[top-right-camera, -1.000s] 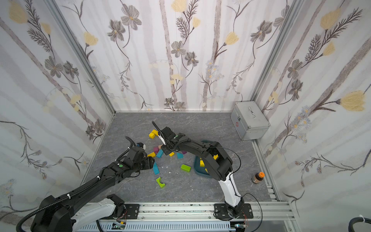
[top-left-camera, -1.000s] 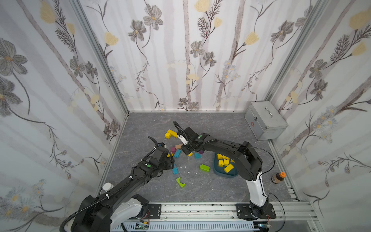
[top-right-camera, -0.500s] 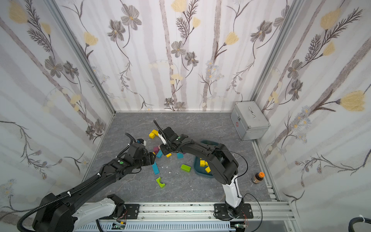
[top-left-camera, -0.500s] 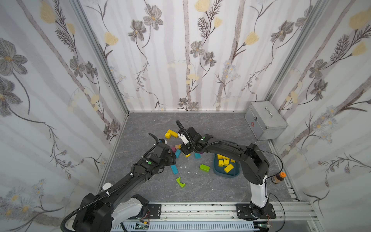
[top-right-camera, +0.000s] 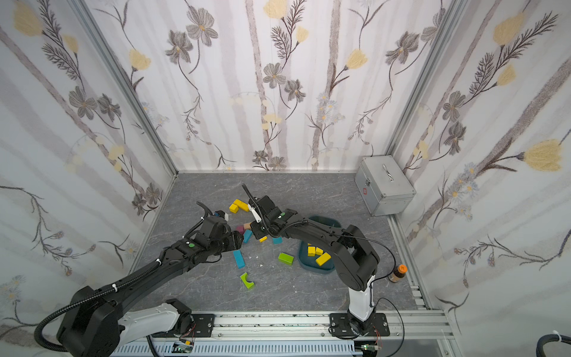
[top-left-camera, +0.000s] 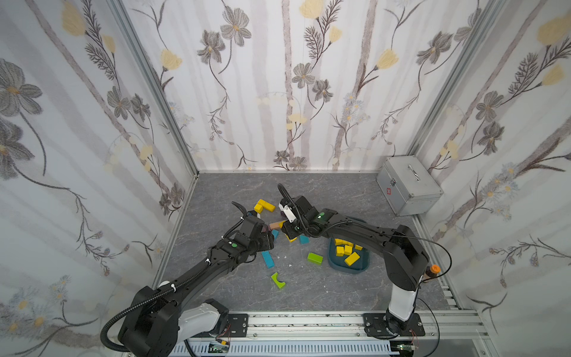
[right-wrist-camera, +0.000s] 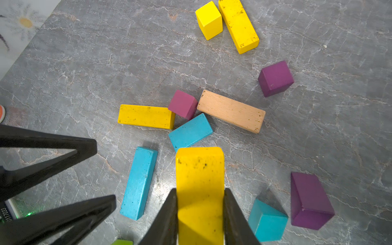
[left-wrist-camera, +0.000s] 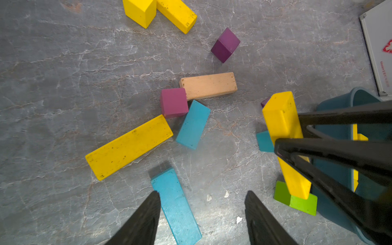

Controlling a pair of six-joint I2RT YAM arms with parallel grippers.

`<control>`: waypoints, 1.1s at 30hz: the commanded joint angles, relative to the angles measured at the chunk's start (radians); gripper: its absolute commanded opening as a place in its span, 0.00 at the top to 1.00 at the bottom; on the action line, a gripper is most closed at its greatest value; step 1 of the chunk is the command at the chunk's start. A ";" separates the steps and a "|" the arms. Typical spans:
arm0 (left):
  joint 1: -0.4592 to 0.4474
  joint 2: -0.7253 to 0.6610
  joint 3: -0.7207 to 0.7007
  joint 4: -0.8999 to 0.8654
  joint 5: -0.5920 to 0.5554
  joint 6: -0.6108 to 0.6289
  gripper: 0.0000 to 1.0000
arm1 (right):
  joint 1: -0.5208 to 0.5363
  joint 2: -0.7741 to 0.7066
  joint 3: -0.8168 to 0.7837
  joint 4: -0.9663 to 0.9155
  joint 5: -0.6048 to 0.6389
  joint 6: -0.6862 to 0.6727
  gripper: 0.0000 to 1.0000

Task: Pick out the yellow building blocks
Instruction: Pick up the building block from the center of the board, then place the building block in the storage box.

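My right gripper (right-wrist-camera: 200,191) is shut on a yellow bar (right-wrist-camera: 200,169), held off the floor at a tilt; the bar (left-wrist-camera: 283,127) also shows in the left wrist view. Another yellow bar (left-wrist-camera: 129,147) lies flat in the middle of the pile. A yellow cube (right-wrist-camera: 209,20) and a yellow bar (right-wrist-camera: 238,25) lie together farther back (top-left-camera: 264,205). Several yellow blocks (top-left-camera: 347,252) lie in the teal bin (top-left-camera: 349,270). My left gripper (left-wrist-camera: 202,193) hangs open above the floor, with a blue bar (left-wrist-camera: 176,203) by one fingertip.
Blue bars, purple cubes (right-wrist-camera: 275,78) and a peach bar (right-wrist-camera: 231,111) lie among the yellow ones. Green blocks (top-left-camera: 315,257) (top-left-camera: 278,279) lie nearer the front. A silver case (top-left-camera: 408,191) stands at the back right, an orange-capped bottle (top-left-camera: 431,272) at the right edge.
My left gripper has moved forward toward the pile. The right arm's elbow has swung to the right while its gripper keeps the yellow bar over the pile.
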 commanded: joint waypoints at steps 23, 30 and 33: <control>-0.141 0.228 0.195 0.108 0.109 -0.053 0.36 | -0.133 -0.283 -0.361 0.166 0.075 0.149 0.73; -0.205 0.306 0.280 0.112 0.134 -0.047 0.36 | -0.180 -0.379 -0.476 0.193 0.106 0.199 0.73; -0.231 0.349 0.320 0.112 0.152 -0.045 0.36 | -0.196 -0.410 -0.510 0.188 0.131 0.212 0.74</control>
